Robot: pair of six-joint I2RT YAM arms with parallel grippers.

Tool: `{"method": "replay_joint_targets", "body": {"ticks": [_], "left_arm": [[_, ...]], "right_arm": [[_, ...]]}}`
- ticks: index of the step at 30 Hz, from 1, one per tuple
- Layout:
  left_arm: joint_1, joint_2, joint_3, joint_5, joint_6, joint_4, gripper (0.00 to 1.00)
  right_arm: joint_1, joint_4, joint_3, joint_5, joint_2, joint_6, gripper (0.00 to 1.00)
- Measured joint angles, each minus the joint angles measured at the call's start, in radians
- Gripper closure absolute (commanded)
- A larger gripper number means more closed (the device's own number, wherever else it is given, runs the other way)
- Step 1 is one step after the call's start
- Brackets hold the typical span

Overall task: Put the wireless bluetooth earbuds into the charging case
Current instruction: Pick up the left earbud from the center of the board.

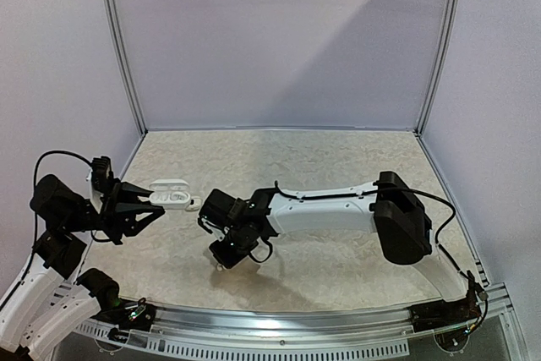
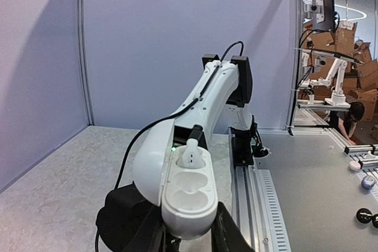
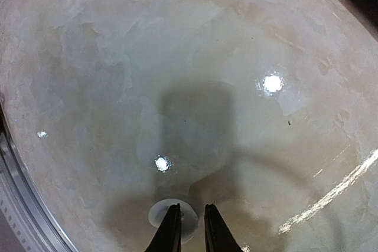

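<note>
Pinched low in my left gripper (image 2: 189,237), the open white charging case (image 2: 189,199) stands with a seated white earbud (image 2: 192,156) in its socket farthest from that gripper, while my right gripper (image 3: 191,209), fingers nearly together, hangs over a loose white earbud (image 3: 158,215) right at its tips, gripped or not I cannot tell.

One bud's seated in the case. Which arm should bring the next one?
Right. The right gripper is down at the table with a white earbud at its fingertips. The left gripper is shut on the open charging case, one slot unfilled.
</note>
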Motion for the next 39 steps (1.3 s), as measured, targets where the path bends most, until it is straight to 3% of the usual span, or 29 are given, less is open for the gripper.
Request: {"method": "replay_joint_targets", "body": {"ticks": [12, 20, 33, 39], "left_arm": [[0.000, 0.003, 0.000, -0.005, 0.013, -0.006, 1.00], [0.000, 0.004, 0.000, -0.006, 0.021, -0.007, 1.00], [0.000, 0.006, 0.000, -0.006, 0.035, -0.028, 1.00], [0.000, 0.006, 0.000, -0.006, 0.036, -0.029, 1.00]], "right_arm": [[0.008, 0.036, -0.050, -0.043, -0.020, -0.021, 0.85], [0.012, 0.055, -0.080, -0.045, -0.041, -0.021, 0.97], [0.013, 0.073, -0.123, -0.068, -0.068, -0.018, 0.92], [0.014, 0.082, -0.127, -0.075, -0.068, -0.012, 1.00]]}}
